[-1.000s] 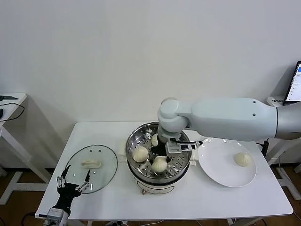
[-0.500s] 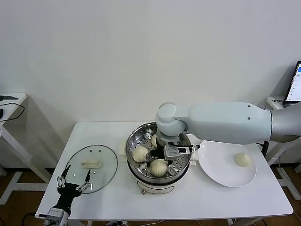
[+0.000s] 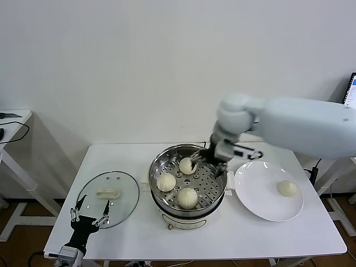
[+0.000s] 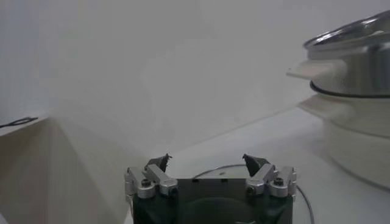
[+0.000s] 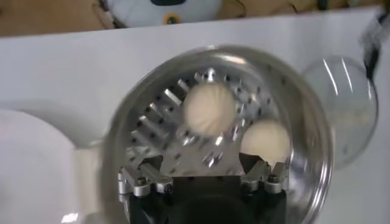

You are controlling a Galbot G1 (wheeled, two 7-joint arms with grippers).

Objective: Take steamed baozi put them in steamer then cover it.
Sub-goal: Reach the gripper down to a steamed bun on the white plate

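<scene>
The right gripper (image 3: 209,163) hung with its fingers spread and empty over the far right rim of the large round shiny stainless-steel steamer (image 3: 157,167), just beside the rearmost of three round cream-white pleated baozi (image 3: 187,166) on the perforated tray; the other two lay toward the left (image 3: 166,182) and the near side (image 3: 188,197). A fourth cream-white bun (image 3: 287,188) sat alone on the flat white plate (image 3: 256,194) to the steamer's right. The round clear glass cover (image 3: 125,192) lay flat to the left, well apart from the pot, its cream-white oblong handle (image 3: 108,193) up and its long axis running left to right. All rested on a white rectangular table (image 3: 250,233) against a plain white wall (image 3: 139,67). The left gripper (image 3: 88,216) was parked low at the table's near left corner by the cover's edge, fingers apart and holding nothing.
</scene>
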